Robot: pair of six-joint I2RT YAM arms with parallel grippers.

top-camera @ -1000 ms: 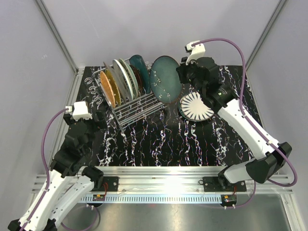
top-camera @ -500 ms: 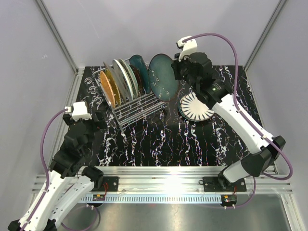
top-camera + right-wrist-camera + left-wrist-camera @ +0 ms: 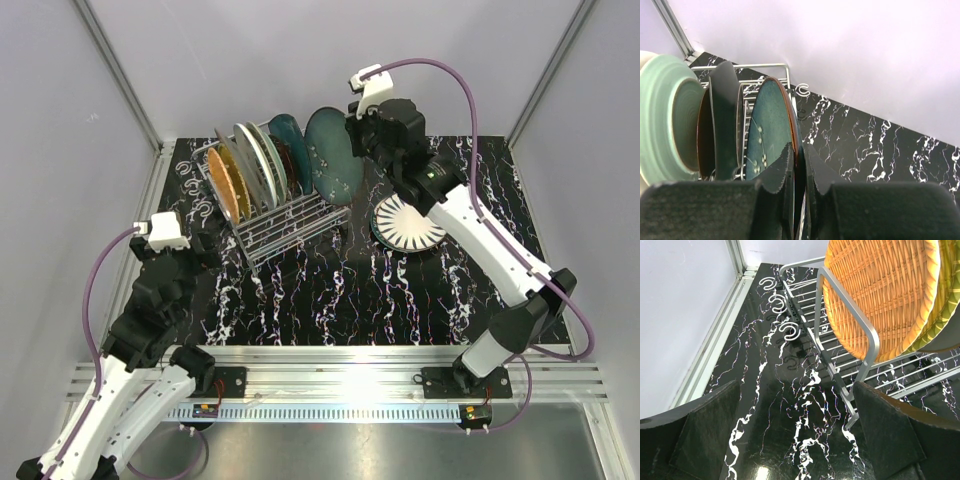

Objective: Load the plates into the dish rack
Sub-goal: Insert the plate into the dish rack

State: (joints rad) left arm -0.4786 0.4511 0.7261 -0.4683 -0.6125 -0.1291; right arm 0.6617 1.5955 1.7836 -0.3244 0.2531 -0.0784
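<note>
Grip: right gripper (image 3: 799, 150) is clamping the rim of the dark teal round ceramic plate (image 3: 333, 155), holding it upright at the right end of the silver wire dish rack (image 3: 290, 218). Judgement: it should be going down edge-first and vertical into the free end slot; left gripper (image 3: 800, 410) is hanging with jaws apart.

Black tabletop (image 3: 340, 290), veined in white like marble, fills the middle. Plain pale grey walls box it in: back wall (image 3: 300, 60), left wall (image 3: 60, 150), right wall (image 3: 595, 150), all joined by slanting aluminium posts (image 3: 118, 75). Along the near edge runs a silver rail (image 3: 340, 362), with a bright glare on it.
</note>
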